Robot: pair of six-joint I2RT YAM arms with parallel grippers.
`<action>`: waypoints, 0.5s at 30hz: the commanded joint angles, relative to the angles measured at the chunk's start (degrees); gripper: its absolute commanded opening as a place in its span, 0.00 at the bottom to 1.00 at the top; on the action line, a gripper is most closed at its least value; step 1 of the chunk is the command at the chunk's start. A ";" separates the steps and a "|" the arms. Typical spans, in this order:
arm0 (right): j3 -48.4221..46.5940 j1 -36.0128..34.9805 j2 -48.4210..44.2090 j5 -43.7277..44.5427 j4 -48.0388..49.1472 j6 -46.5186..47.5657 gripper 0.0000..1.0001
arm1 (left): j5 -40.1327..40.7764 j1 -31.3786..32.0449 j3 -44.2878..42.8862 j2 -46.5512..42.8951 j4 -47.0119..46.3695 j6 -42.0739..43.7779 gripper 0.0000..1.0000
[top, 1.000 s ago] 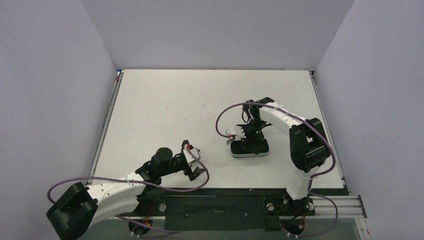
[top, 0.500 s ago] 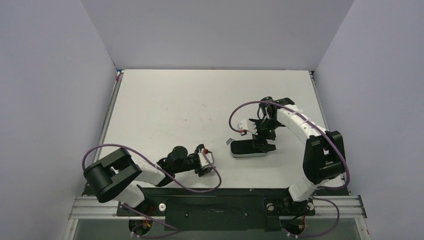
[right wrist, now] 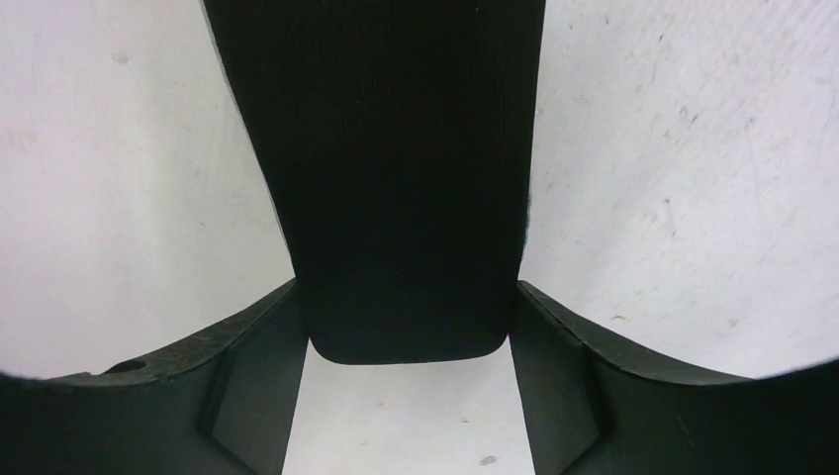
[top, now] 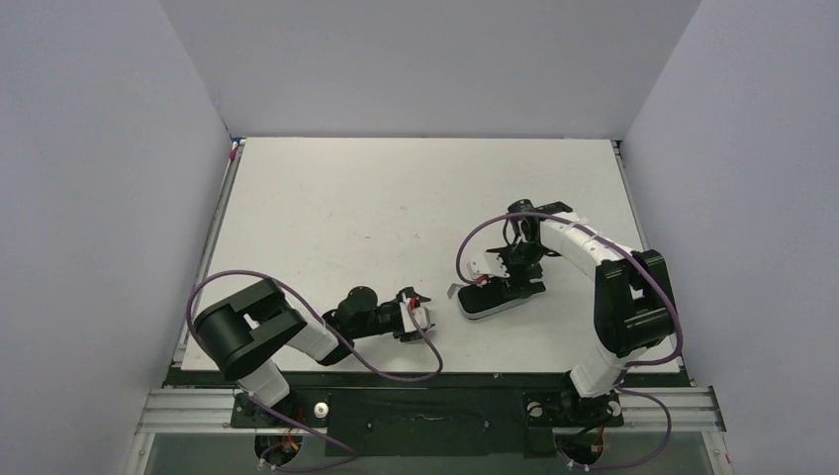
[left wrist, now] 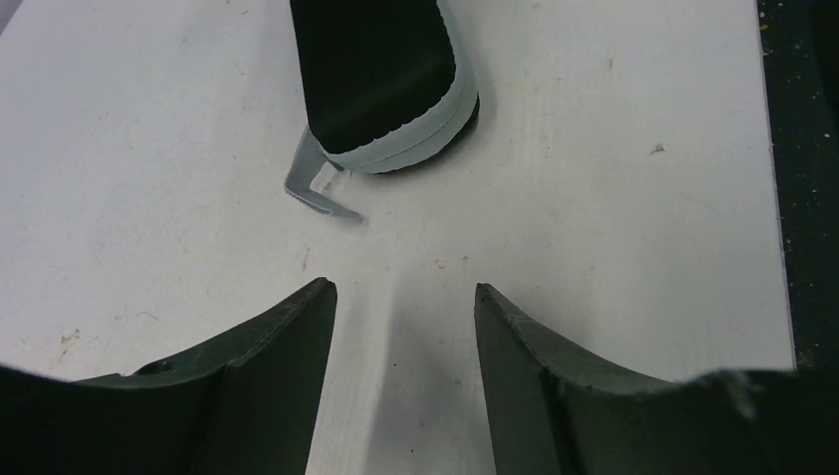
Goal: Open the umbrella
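No lavender umbrella shows in any view. A black-and-grey oblong sleeve (top: 492, 300) lies on the white table, right of centre. A grey strap loop (top: 452, 290) sticks out of its left end. My right gripper (top: 516, 281) reaches down over the sleeve's right part. In the right wrist view the black sleeve (right wrist: 396, 148) fills the gap, and both jaws of this gripper (right wrist: 406, 289) touch its sides. My left gripper (top: 423, 315) lies low on the table left of the sleeve. In the left wrist view it (left wrist: 401, 289) is open and empty, facing the sleeve's end (left wrist: 381, 69) and the loop (left wrist: 315, 188).
The table's front edge (top: 435, 370) runs near my left gripper. Grey walls enclose the table on the left, back and right. Purple cables hang from both arms.
My left arm has folded and its gripper has moved right, closer to the sleeve. My right gripper has closed around the sleeve, and the sleeve has turned slightly.
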State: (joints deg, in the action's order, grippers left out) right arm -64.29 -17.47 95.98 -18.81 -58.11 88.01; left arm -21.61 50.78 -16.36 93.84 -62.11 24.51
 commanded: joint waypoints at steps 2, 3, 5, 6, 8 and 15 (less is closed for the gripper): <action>0.77 -1.39 0.24 0.89 1.31 17.63 0.59 | -4.37 2.26 -1.09 2.95 -7.35 5.60 0.49; 1.02 -1.61 0.16 0.88 1.32 19.99 0.56 | -4.30 2.54 -1.30 3.55 -7.43 5.69 0.47; 2.02 -1.86 -0.38 0.54 2.14 22.28 0.53 | -3.74 3.71 -1.57 4.33 -7.92 5.52 0.44; 3.11 -1.91 -0.94 0.36 3.53 22.86 0.51 | -3.34 3.93 -1.66 4.64 -8.29 5.31 0.43; 4.61 -2.36 -1.73 0.09 5.74 24.27 0.50 | -3.01 4.49 -2.06 5.53 -8.75 4.77 0.41; 5.37 -4.78 -2.28 -0.40 9.11 23.11 0.44 | -2.89 7.04 -3.33 8.16 -12.22 3.53 0.32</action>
State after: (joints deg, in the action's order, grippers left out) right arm -60.66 -20.40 93.56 -16.97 -54.00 109.16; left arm -23.42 56.29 -17.98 101.01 -68.01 28.95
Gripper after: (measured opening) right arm 0.618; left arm 0.341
